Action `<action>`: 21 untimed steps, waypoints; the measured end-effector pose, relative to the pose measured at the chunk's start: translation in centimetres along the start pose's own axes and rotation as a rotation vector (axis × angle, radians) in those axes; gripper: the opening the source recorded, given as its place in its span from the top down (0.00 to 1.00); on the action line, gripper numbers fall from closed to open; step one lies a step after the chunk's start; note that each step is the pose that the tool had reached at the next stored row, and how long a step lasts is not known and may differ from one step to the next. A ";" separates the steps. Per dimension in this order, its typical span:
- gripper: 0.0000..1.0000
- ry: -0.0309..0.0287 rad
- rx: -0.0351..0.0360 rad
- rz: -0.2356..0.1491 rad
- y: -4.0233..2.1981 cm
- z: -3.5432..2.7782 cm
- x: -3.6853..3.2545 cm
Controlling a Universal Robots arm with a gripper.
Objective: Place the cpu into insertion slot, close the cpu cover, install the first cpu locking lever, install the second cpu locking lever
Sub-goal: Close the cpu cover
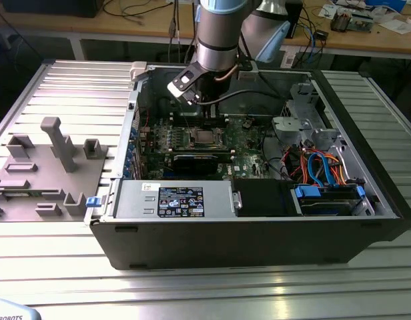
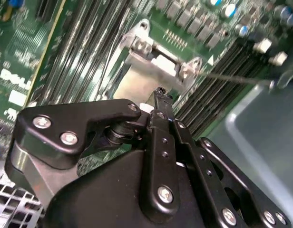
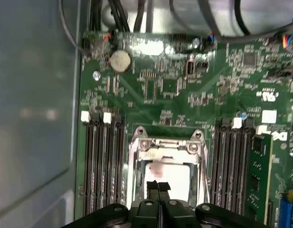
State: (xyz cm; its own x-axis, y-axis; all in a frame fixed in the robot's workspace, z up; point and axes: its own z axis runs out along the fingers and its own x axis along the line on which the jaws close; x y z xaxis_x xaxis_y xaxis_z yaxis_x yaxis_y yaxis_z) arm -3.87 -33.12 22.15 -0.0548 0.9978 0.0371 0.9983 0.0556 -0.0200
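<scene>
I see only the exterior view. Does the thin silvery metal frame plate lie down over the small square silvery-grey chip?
Observer: Yes. In the first wrist view the silvery frame-shaped cpu cover lies flat; the grey square cpu shows through its window.
Operator: Are the fingers open?
Observer: No, the black gripper is shut, tips together over the cpu.
Operator: And the levers?
Observer: In the second wrist view a thin metal rod sticks out beside the cpu cover; latched or not, I cannot tell.

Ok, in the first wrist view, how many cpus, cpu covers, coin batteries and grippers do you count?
cpu: 1
cpu cover: 1
coin battery: 1
gripper: 1
Total: 4
</scene>
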 end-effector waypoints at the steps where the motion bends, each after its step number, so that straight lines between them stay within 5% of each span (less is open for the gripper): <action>1: 0.89 0.0004 0.0001 -0.003 -0.53 0.34 0.02; 6: 0.89 0.0013 0.0002 -0.008 -2.11 1.53 0.06; 10: 0.89 0.0022 0.0004 -0.009 -2.21 1.68 0.05; 15: 0.89 0.0036 0.0002 -0.009 -1.51 1.67 -0.02; 16: 0.89 0.0063 0.0005 -0.009 -0.59 1.48 -0.06; 19: 0.89 0.0061 0.0018 -0.009 -0.25 0.82 -0.06; 21: 0.89 0.0062 0.0018 -0.009 -0.26 -0.23 -0.03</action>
State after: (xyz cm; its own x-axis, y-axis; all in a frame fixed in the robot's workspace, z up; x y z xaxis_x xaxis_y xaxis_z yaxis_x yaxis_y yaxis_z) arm -4.12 -33.17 22.38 -0.0639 0.9970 0.0435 0.9977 0.0649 -0.0215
